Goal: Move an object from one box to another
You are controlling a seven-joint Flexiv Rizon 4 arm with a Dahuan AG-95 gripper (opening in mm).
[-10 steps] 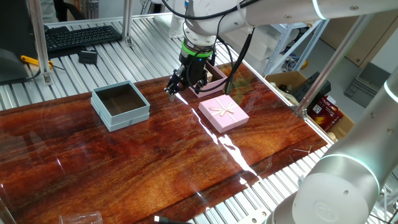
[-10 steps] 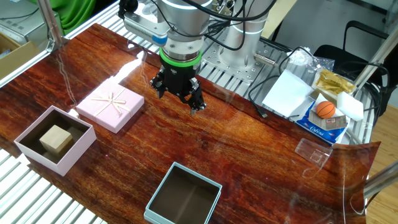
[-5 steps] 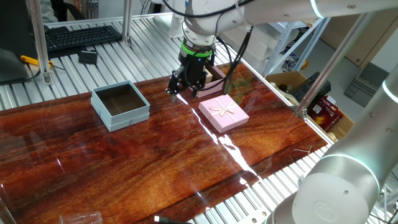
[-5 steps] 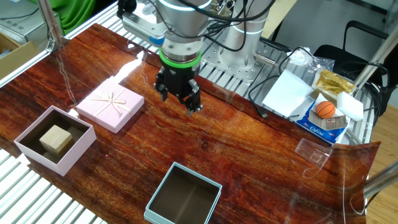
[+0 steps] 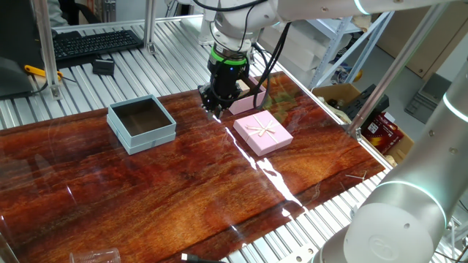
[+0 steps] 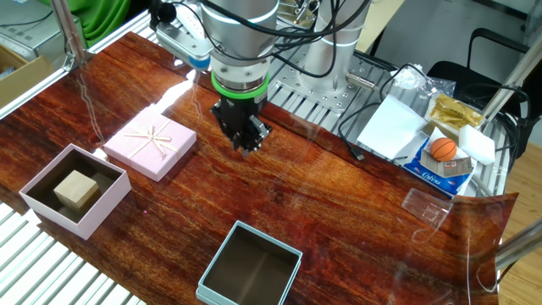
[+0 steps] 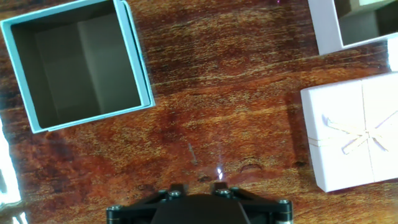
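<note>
The tan wooden cube (image 6: 76, 188) lies inside the pink box (image 6: 108, 207) at the table's near-left corner in the other fixed view. In one fixed view the pink box (image 5: 251, 102) is partly hidden behind my arm. The pale blue-grey box (image 5: 142, 135) stands empty; it also shows in the other fixed view (image 6: 216, 257) and in the hand view (image 7: 140, 62). My gripper (image 6: 246, 148) hangs over bare table between the two boxes, partly closed and empty. It also shows in one fixed view (image 5: 216, 109). In the hand view only the finger bases (image 7: 176, 186) show.
The flat pink lid with a ribbon bow (image 6: 151, 144) lies beside the gripper, between it and the pink box, and shows in the hand view (image 7: 354, 134). A keyboard (image 5: 95, 42) sits off the table. Bags and a small orange ball (image 6: 444, 149) lie to the right of the robot base.
The gripper has turned about its vertical axis and shifted a little toward the lid and pink box. The boxes, lid and cube have not moved.
</note>
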